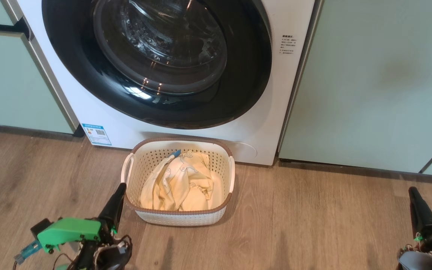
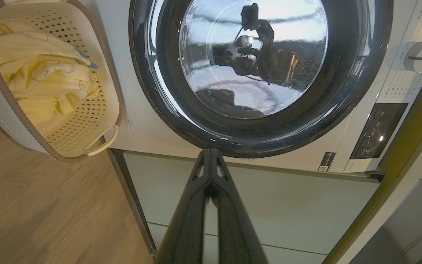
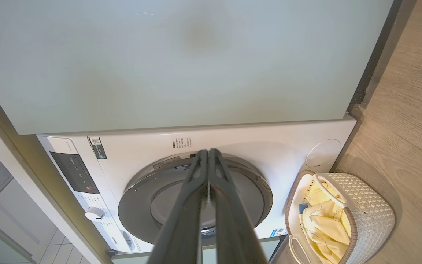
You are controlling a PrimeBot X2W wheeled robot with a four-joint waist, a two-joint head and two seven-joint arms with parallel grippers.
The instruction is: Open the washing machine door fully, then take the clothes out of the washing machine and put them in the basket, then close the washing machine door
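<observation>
The white washing machine (image 1: 272,123) stands straight ahead. Its round black-rimmed door (image 1: 156,60) lies flat against the front, closed. On the floor in front sits the cream basket (image 1: 180,217) with pale yellow clothes (image 1: 180,183) inside. My left gripper (image 1: 120,187) is at the lower left, shut and empty, its tip just beside the basket's left rim. My right gripper (image 1: 413,191) is low at the far right, shut and empty, well away from the basket. The left wrist view shows the door (image 2: 350,73), the basket (image 2: 108,106) and the clothes (image 2: 42,73). In the right wrist view the door (image 3: 141,198) and the basket (image 3: 372,212) show.
Pale green cabinet panels (image 1: 369,82) flank the machine on both sides. Wooden floor (image 1: 313,225) spreads around the basket. A control panel and white dial (image 2: 419,57) sit on the machine's top strip.
</observation>
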